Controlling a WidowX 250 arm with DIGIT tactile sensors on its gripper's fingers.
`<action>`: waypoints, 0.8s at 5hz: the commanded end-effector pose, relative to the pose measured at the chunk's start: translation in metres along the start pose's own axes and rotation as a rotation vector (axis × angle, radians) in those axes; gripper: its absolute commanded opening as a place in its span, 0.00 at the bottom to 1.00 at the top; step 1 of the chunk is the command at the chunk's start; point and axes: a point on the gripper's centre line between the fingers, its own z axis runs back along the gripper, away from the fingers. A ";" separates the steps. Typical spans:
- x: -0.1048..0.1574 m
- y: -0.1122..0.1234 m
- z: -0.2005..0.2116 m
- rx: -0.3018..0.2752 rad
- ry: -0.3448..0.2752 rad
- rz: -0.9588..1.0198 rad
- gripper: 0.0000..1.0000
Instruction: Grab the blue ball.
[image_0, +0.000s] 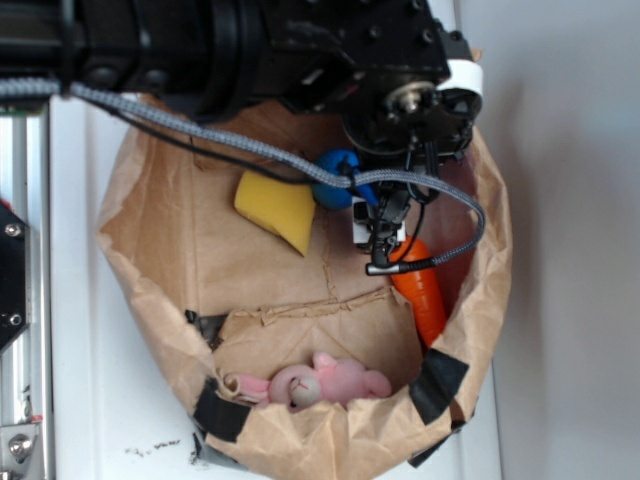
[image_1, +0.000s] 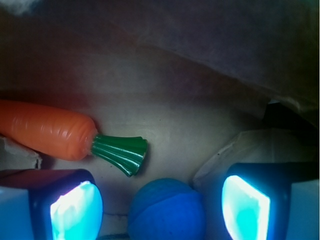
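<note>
While the gripper (image_1: 161, 200) hangs inside a brown paper bag (image_0: 160, 250), its two pads (image_1: 77, 210) stand spread apart, with the blue ball (image_1: 167, 210) on the bag floor between them and touching neither. A toy carrot (image_1: 47, 130) lies just beyond the ball to the left in the wrist view, its green top (image_1: 120, 152) pointing toward the ball. Exterior view: the ball sits under the arm, a yellow foam wedge (image_0: 275, 208) just left of it, and a pink plush toy (image_0: 310, 382) lies well apart at the bag's near edge.
</note>
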 end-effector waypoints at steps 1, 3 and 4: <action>0.017 0.010 0.010 -0.002 -0.033 0.025 1.00; 0.032 0.014 -0.028 0.056 -0.018 -0.033 1.00; 0.018 0.022 -0.029 0.064 -0.041 -0.087 1.00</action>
